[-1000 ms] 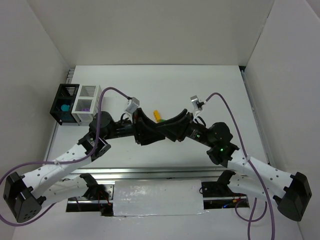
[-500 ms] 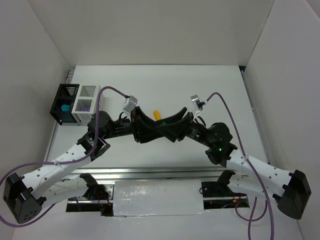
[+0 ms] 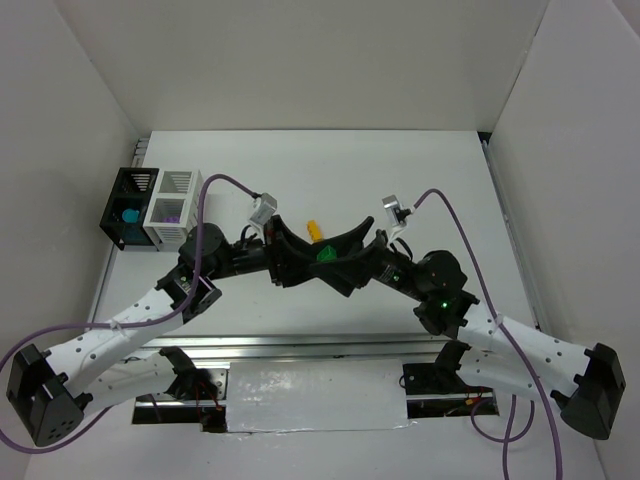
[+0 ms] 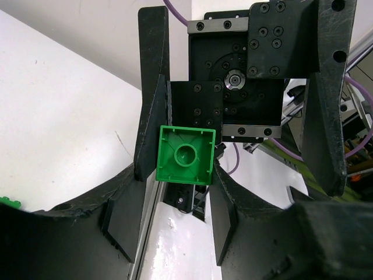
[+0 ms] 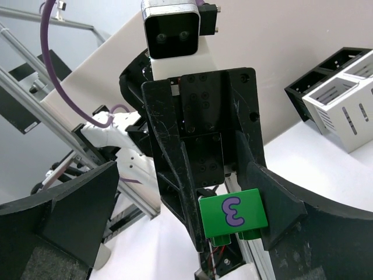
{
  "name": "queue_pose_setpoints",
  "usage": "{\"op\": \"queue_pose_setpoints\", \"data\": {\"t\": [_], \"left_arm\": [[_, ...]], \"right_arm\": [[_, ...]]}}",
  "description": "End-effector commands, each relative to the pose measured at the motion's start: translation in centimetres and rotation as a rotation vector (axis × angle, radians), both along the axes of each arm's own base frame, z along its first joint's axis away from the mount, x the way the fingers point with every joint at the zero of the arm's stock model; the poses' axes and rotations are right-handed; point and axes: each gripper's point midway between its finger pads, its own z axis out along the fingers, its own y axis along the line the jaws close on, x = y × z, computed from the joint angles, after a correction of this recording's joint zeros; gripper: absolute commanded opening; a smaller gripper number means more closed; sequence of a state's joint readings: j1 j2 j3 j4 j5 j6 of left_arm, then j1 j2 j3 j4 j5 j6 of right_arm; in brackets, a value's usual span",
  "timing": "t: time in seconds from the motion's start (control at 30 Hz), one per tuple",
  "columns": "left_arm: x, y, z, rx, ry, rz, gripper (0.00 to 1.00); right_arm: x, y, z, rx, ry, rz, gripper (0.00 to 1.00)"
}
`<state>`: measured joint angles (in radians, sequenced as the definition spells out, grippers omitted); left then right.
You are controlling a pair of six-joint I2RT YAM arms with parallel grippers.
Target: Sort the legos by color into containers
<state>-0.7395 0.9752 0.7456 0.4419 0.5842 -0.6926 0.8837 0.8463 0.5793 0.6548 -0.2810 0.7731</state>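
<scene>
A green lego (image 3: 325, 253) hangs above the middle of the table where my two grippers meet. My left gripper (image 4: 183, 169) is shut on it, a finger pressing each side of the green lego (image 4: 185, 154). The right wrist view shows a purple mark on the face of that green lego (image 5: 233, 216). My right gripper (image 5: 204, 195) faces it with its jaws wide apart and touches nothing. A yellow lego (image 3: 315, 231) lies on the table just behind the grippers. The containers stand at the far left: a black bin (image 3: 120, 190) with a teal lego (image 3: 129, 213) inside, and a white bin (image 3: 180, 182) with a purple lego (image 3: 172, 212) inside.
Both bins also show at the right edge of the right wrist view, the white bin (image 5: 344, 111) in front of the black bin (image 5: 326, 73). A bit of something green (image 4: 6, 202) lies on the table at the left edge of the left wrist view. White walls close in the table.
My right gripper has opened its jaws and let go of the green lego. My left gripper has closed on it and keeps it. Both arms have shifted only slightly.
</scene>
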Motion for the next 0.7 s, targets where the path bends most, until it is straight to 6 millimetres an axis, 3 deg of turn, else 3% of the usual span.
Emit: {"op": "queue_pose_setpoints", "data": {"t": [0.0,0.1,0.23,0.33,0.4,0.47,0.57,0.6,0.67], "left_arm": [[-1.0,0.3,2.8,-0.085,-0.096,-0.021,0.00],[-0.9,0.3,2.9,-0.083,-0.096,-0.016,0.00],[-1.2,0.4,3.1,-0.085,-0.112,-0.030,0.00],[-1.7,0.6,3.1,-0.089,-0.125,-0.043,0.00],[-1.8,0.7,3.1,-0.093,-0.130,-0.043,0.00],[-2.1,0.7,3.1,-0.102,-0.146,-0.056,0.00],[-2.7,0.8,3.2,-0.112,-0.169,-0.082,0.00],[-2.7,0.8,3.3,-0.110,-0.173,-0.086,0.00],[-2.4,0.8,3.2,-0.107,-0.168,-0.072,0.00]], "right_arm": [[4.4,-1.6,-2.7,-0.068,0.086,-0.243,1.00],[4.2,-1.6,-3.0,-0.085,0.036,-0.241,0.99],[3.5,-1.1,-3.3,-0.128,-0.051,-0.207,0.89],[4.0,-1.1,-4.1,-0.183,-0.081,-0.232,0.95],[4.6,-1.4,-4.5,-0.200,-0.090,-0.270,0.91],[4.1,-1.2,-4.7,-0.207,-0.125,-0.248,0.71],[2.7,-0.7,-4.3,-0.204,-0.201,-0.177,0.27],[2.6,-0.5,-4.2,-0.204,-0.207,-0.166,0.21],[2.5,-0.3,-4.0,-0.211,-0.211,-0.153,0.18]]}}
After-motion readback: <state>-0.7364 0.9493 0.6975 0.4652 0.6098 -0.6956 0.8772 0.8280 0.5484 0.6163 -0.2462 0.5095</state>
